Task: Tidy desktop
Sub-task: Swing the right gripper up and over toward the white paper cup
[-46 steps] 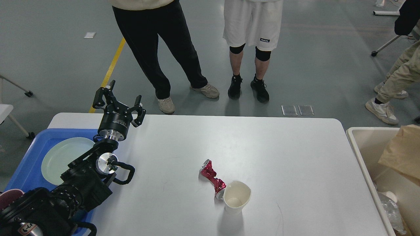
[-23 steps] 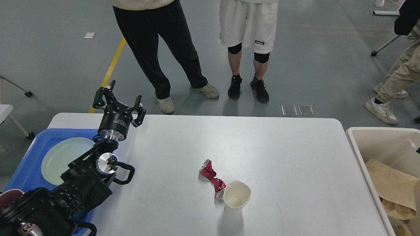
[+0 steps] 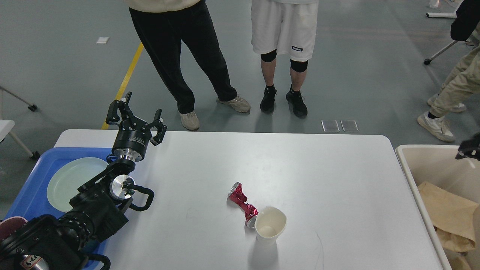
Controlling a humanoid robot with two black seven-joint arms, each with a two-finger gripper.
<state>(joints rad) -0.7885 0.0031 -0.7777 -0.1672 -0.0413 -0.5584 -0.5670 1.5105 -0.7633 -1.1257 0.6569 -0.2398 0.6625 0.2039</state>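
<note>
- Hovering open and empty, left claw (image 3: 137, 116) sits over the bench's (image 3: 300, 168) far left corner, beside the blue tray (image 3: 33, 176) holding a plate (image 3: 71, 178).
- Crushed red can (image 3: 242, 202) touches the paper cup (image 3: 270, 225), both near bench centre, likely trash not yet cleared.
- Right claw (image 3: 468, 150) is over the beige bin (image 3: 423, 165) right of the bench; open or closed, cannot tell.
- Brown paper (image 3: 446, 210) lies in the bin.

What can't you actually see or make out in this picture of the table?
All from the head view:
- Right gripper: only a dark bit shows at the right edge; open or shut is unclear.
- Beige bin: cut off by the right edge, so its contents show only partly.
- Blue tray: its near part is hidden by the left arm.
- The two people standing beyond the desktop: cut off above the waist by the top edge.
</note>
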